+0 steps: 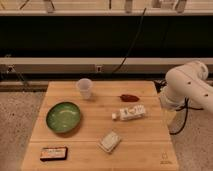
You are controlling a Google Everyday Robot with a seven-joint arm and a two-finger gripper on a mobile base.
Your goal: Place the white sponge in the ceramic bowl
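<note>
The white sponge (110,141) lies flat on the wooden table (150,150), near the front centre. The green ceramic bowl (63,117) sits empty at the table's left, to the upper left of the sponge and apart from it. My white arm (187,87) comes in from the right, beyond the table's right edge. My gripper (169,118) hangs below it at that edge, well right of the sponge and holding nothing that I can see.
A translucent plastic cup (84,89) stands at the back of the table. A small red item (129,98) and a white tube-like package (130,113) lie right of centre. A black flat item with an orange stripe (53,153) lies at the front left. A dark cable hangs behind.
</note>
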